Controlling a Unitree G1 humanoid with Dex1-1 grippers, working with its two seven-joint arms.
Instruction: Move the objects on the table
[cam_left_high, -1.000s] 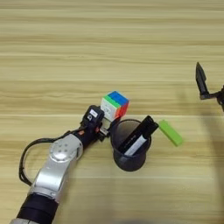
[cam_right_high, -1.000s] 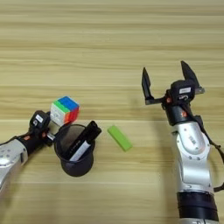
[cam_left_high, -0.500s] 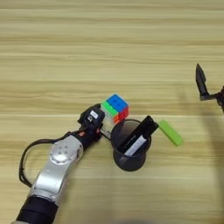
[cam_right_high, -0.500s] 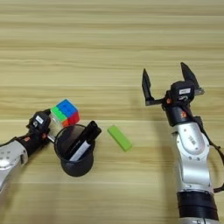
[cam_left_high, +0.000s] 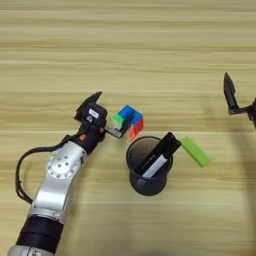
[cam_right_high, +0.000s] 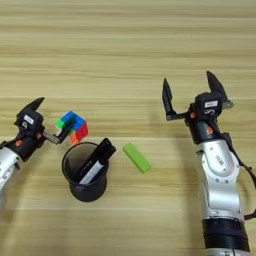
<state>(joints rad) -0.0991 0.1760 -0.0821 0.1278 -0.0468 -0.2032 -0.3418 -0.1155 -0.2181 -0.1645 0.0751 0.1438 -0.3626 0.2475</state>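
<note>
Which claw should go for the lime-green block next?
Right. The right claw is open and free, nearer the lime-green block; the left claw is busy at the puzzle cube.

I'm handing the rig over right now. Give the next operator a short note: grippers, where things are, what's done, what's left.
Left gripper: open, one finger above the cube; nothing held.
Right gripper: open, idle at the right, clear of everything.
Cube: on the table, just up-left of the mesh cup.
Marker: leaning inside the cup.
Green block: flat on the table, right of the cup.
Done: marker is in the cup. Left: cube and block are both loose.
</note>
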